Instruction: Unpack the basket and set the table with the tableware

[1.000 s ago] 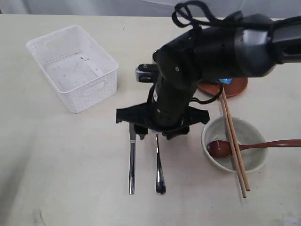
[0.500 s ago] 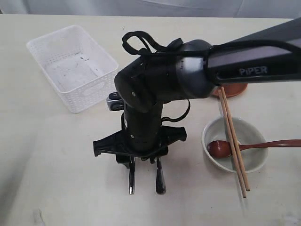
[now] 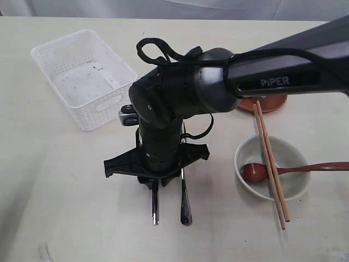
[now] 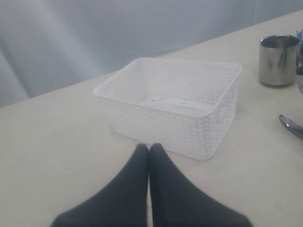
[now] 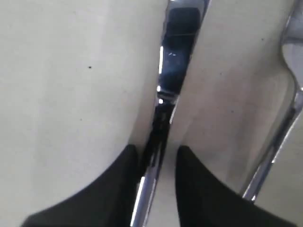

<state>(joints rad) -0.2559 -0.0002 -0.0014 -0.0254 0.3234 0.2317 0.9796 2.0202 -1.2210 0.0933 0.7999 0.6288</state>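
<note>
Right gripper positioned astride knife for likely pickup; jaws narrowed, one-side gap visible. Left gripper closed, empty.

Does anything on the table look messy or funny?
Yes: the chopsticks lie slanted across the bowl instead of on the table, and the wooden spoon sits inside it, handle sticking out. Nothing looks spilled or broken.

Setting: robot test bench, lab type. Grounds: wide plain cream table; pale grey draped curtain behind its far edge (seen in the left wrist view); black jointed arm lettered PIPER reaching over the top; white plastic basket and off-white bowl set out on it.
</note>
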